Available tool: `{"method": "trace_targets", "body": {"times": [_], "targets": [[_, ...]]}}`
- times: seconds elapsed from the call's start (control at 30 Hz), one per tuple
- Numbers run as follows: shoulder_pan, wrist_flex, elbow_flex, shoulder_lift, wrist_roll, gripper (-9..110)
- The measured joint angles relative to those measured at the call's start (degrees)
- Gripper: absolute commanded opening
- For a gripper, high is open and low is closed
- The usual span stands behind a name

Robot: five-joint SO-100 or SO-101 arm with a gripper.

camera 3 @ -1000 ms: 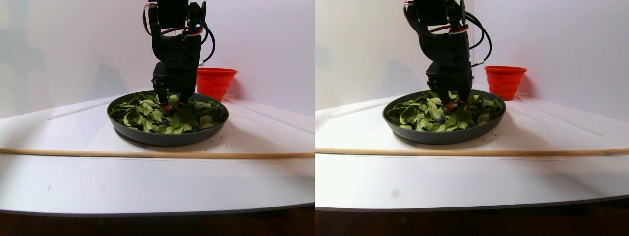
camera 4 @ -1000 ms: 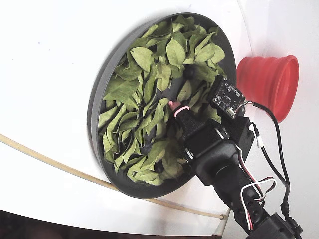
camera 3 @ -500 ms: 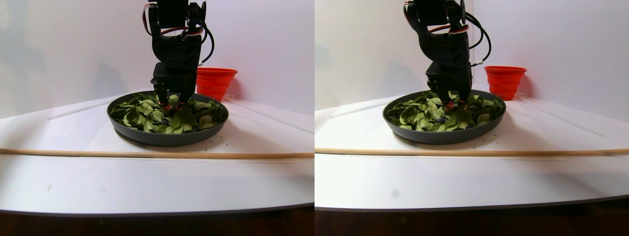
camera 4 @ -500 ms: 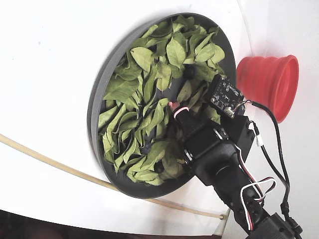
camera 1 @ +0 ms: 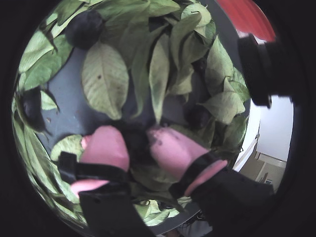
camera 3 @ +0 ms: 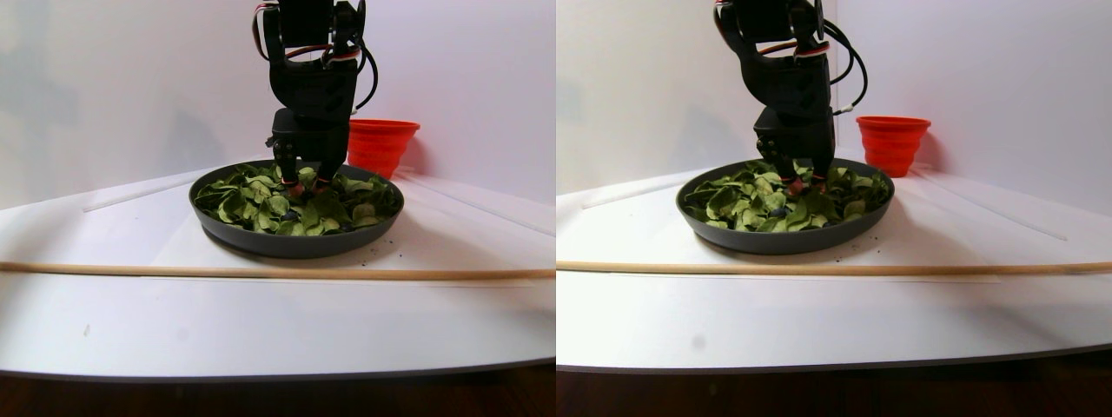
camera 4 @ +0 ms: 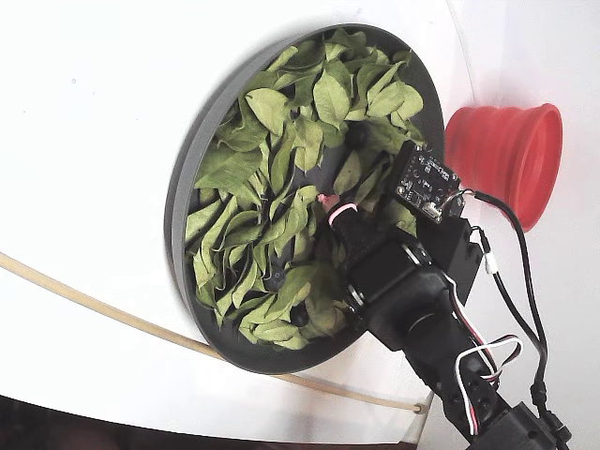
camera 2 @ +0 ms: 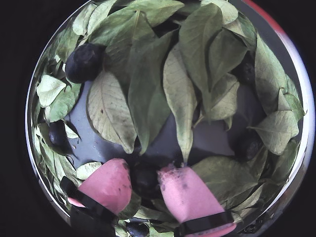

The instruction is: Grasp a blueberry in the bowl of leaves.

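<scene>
The dark-grey bowl (camera 4: 184,192) holds many green leaves (camera 4: 272,112) and several dark blueberries. My gripper (camera 2: 144,173) is down among the leaves near the bowl's middle. Its pink fingertips (camera 2: 106,185) press on both sides of one blueberry (camera 2: 144,182). The same berry (camera 1: 137,144) sits between the pink pads of the gripper (camera 1: 137,137) in both wrist views. In the stereo pair view the gripper (camera 3: 304,184) reaches down into the leaves (camera 3: 261,204) of the bowl (camera 3: 295,245). Other blueberries lie loose at the upper left (camera 2: 84,61), the left (camera 2: 57,133) and the right (camera 2: 247,145).
A red ribbed cup (camera 3: 382,143) stands just behind the bowl, and it also shows in the fixed view (camera 4: 506,150). A thin wooden stick (camera 3: 261,272) lies across the white table in front of the bowl.
</scene>
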Motion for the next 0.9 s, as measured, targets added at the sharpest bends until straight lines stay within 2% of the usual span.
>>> {"method": "trace_targets", "body": {"times": [0.9], "targets": [[1.1, 0.0, 3.0, 6.5, -4.3, 8]]}}
